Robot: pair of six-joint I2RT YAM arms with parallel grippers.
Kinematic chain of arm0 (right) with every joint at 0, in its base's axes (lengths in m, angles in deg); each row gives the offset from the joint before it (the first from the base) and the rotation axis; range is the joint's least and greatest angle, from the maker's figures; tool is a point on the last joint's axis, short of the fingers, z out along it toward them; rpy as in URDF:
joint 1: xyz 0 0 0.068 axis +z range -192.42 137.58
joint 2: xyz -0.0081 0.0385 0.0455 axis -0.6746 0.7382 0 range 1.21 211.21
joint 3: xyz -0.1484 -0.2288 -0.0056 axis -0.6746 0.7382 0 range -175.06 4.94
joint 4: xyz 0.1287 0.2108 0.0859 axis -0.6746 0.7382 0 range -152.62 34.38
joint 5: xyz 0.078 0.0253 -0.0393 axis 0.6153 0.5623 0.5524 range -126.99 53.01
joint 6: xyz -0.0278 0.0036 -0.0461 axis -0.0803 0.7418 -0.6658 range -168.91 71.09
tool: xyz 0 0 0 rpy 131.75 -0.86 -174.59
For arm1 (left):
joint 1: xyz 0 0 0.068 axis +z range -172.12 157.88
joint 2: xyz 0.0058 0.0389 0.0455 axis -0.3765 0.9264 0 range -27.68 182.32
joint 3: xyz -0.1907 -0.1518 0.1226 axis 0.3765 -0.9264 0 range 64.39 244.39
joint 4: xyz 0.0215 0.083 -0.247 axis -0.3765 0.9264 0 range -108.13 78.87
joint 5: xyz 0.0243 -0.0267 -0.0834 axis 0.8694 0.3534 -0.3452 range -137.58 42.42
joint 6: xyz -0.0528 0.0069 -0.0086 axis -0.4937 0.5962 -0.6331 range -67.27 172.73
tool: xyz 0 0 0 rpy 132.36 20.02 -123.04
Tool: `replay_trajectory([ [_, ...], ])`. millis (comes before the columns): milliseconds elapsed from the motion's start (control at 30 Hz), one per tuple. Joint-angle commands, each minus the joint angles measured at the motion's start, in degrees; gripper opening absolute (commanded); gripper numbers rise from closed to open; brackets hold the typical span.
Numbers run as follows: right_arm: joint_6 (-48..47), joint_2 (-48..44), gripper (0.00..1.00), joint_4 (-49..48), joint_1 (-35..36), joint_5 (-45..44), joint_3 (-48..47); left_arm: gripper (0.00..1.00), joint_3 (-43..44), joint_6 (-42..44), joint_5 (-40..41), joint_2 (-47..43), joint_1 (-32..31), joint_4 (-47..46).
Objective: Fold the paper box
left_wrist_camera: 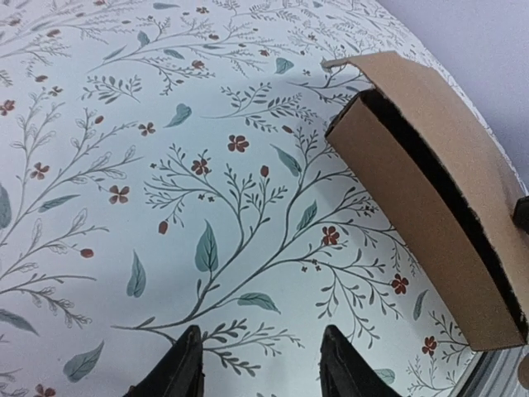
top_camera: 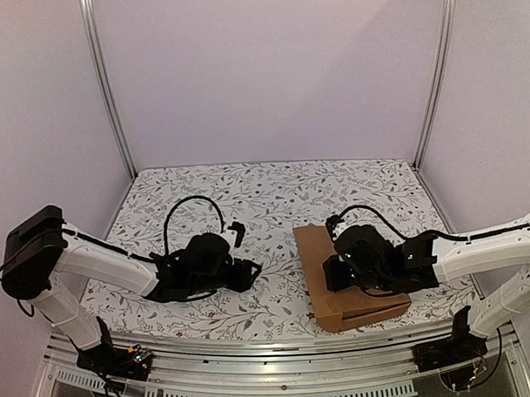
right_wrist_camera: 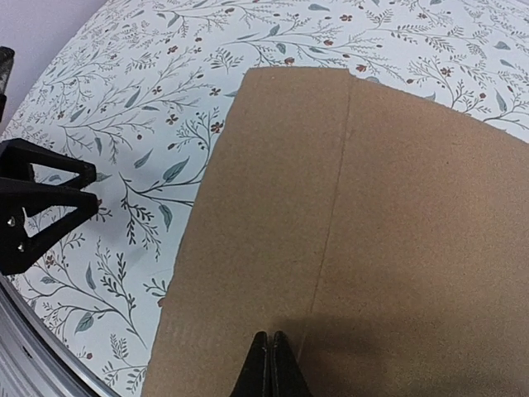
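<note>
**Item 1. Left hand** (left_wrist_camera: 260, 362). Near-left of the counter (top_camera: 248, 199), low over the flowered cloth. Fingers spread, nothing between them. Touching nothing.

**Item 2. Right hand** (right_wrist_camera: 270, 365). Near-right, directly above the box. Fingers pressed together into a single tip. The tip rests on or just over the lid, beside a crease. It pinches nothing.

**Item 3. Paper box** (top_camera: 312, 258). Plain brown corrugated cardboard, already in flat mailer form. It lies near-right on the counter, close to the front rail.
- Long axis: roughly near to far, slightly skewed.
- One long side wall faces the left hand. A dark slit shows under the lid along it, so the lid looks not fully seated.
- From the left hand the box lies to the right, apart, with bare cloth between.
- The right arm is plainly the nearer one.
- Judgement: what remains is probably pressing the lid home from above.

**Item 4. Far counter.** Patterned cloth only, up to the pale walls.
</note>
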Motion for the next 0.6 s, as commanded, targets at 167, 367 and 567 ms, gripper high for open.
replay_trajectory([
  [167,9.66,3.61,0.00,-7.76,-0.37,1.74,9.98,0.49,3.76,3.73,-2.01,-5.92,2.28,7.24],
  [367,12.70,5.67,0.00,-10.02,0.09,3.16,12.60,0.55,10.82,7.06,-7.28,-5.96,4.45,8.71],
  [567,10.61,-1.05,0.00,-4.35,0.09,1.16,10.64,0.61,22.31,11.03,-14.26,-0.45,7.03,11.20],
])
